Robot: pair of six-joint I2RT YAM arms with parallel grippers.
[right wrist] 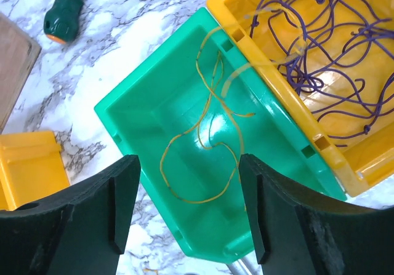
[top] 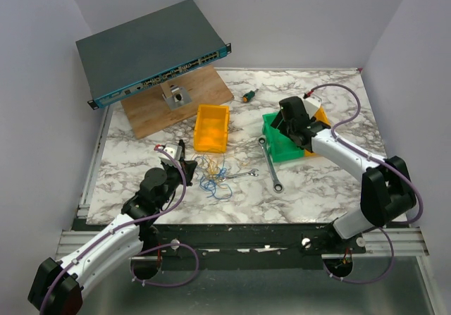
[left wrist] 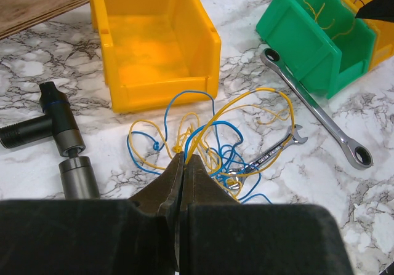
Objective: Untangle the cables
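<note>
**Fig. Sorting stage of cable untangling: one strand binned, the knot pinned**

On the marble table (top: 317, 188), three bins stood beyond the work. The rightmost yellow bin (right wrist: 274, 81) held purple strands (right wrist: 345, 72). The green bin (right wrist: 141, 115) beside it held a single orange strand (right wrist: 184, 198). The centre yellow bin (top: 211, 128) was bare.

The right gripper (right wrist: 188, 164) hung over the green bin with its jaws parted and nothing between them. The left gripper (left wrist: 183, 159) was closed, nipping yellow wire at the near edge of the cables (left wrist: 215, 146).

The step in hand was judged to be colour-by-colour extraction, with blue and yellow wire still knotted. The next move would call for the right arm to return and pick one loop, drawing it away from the pinned end.

The tangle lay between the centre yellow bin and the left arm, partly draped over the small wrench (left wrist: 271, 155). It showed no clear long axis; its loops fanned from the pinch toward the bins. The orange strand ran lengthwise along its bin in a loose S.
</note>
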